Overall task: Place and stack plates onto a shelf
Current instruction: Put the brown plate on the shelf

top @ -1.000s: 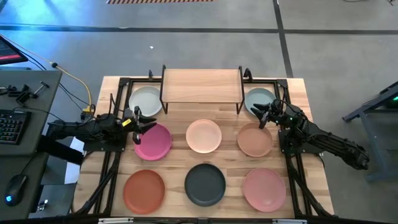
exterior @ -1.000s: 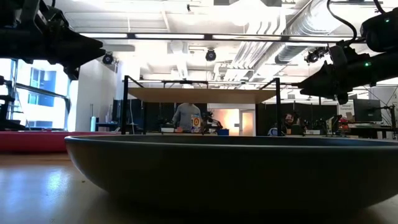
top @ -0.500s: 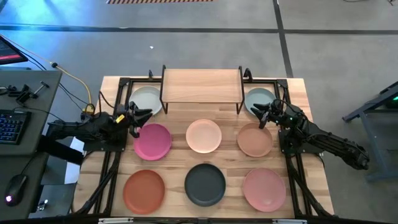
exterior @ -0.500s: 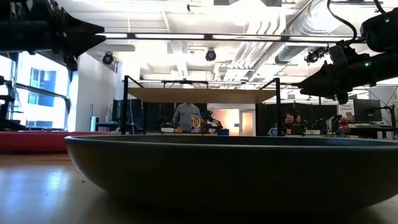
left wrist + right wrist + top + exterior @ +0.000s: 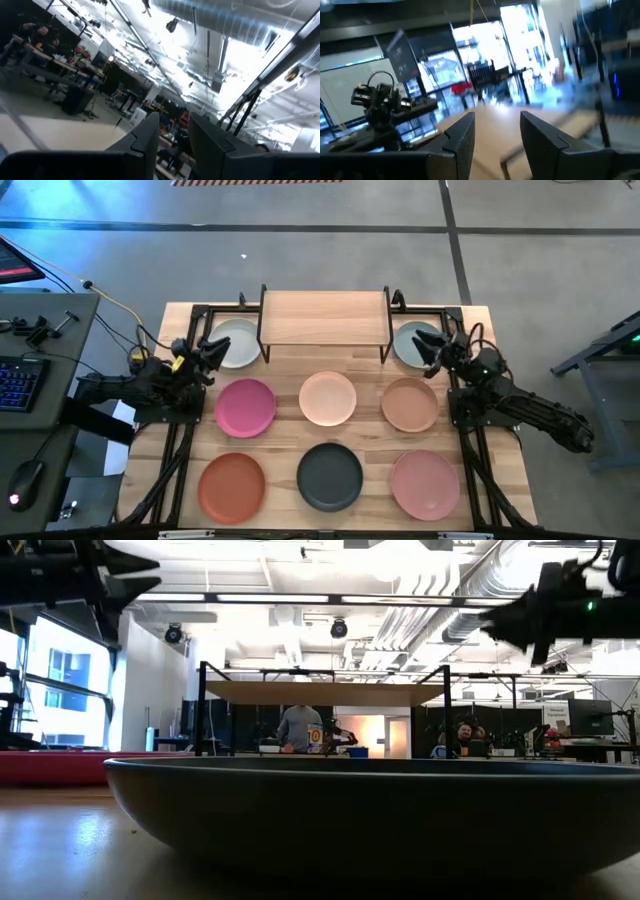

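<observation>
Lying flat, eight round matte plates sit in front of and beside the wooden-topped shelf.

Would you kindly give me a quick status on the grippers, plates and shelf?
Left gripper open, empty, by the left grey-green plate. Right gripper open, empty, over the right grey-green plate. Shelf bare; all eight plates on the table. Nothing blocking.

the butcher-block table carries eight plates in three rows and the bare-topped shelf.

Keyboard, mouse, yellow cable
</observation>
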{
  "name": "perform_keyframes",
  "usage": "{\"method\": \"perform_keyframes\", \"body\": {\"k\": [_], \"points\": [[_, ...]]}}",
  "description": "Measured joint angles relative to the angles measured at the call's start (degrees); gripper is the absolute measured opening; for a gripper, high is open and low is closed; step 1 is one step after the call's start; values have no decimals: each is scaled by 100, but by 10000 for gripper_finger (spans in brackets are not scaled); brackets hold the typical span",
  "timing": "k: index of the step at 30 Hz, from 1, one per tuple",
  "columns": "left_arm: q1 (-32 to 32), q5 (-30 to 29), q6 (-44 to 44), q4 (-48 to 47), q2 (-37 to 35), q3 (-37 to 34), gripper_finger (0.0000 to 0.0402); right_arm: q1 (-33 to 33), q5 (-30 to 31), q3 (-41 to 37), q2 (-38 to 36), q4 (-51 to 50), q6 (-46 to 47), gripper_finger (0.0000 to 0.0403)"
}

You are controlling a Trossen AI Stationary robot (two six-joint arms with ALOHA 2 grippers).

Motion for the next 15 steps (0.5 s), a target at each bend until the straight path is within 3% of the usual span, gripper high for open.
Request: {"method": "perform_keyframes", "body": {"k": [7, 15], "points": [[0, -1, 514, -25, 11, 513, 96, 2, 156, 964, 167, -635, -1443, 138], [0, -91, 1270, -377, 11, 1176, 96, -2, 751, 2531, 1167, -3064, -2124, 138]]}}
